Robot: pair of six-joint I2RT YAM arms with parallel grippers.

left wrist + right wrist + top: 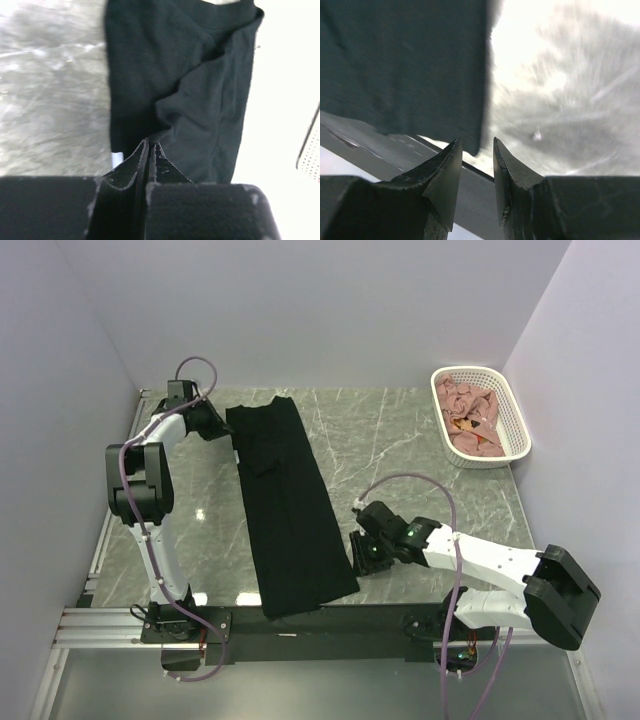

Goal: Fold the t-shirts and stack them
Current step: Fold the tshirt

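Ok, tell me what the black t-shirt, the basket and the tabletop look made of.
The black t-shirt: soft matte cloth, folding and creasing. The basket: white plastic, probably; moulded lattice wall. The tabletop: grey veined marble look, glossy; maybe laminate.

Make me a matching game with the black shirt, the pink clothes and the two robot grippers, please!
Things:
1. black t-shirt
2. pink cloths
3. left gripper
4. right gripper

States:
A. jaws apart
B. heaped in the white basket
C. laid out long on the marble table
D. jaws shut

Pairs: 1-C, 2-B, 3-D, 4-A.
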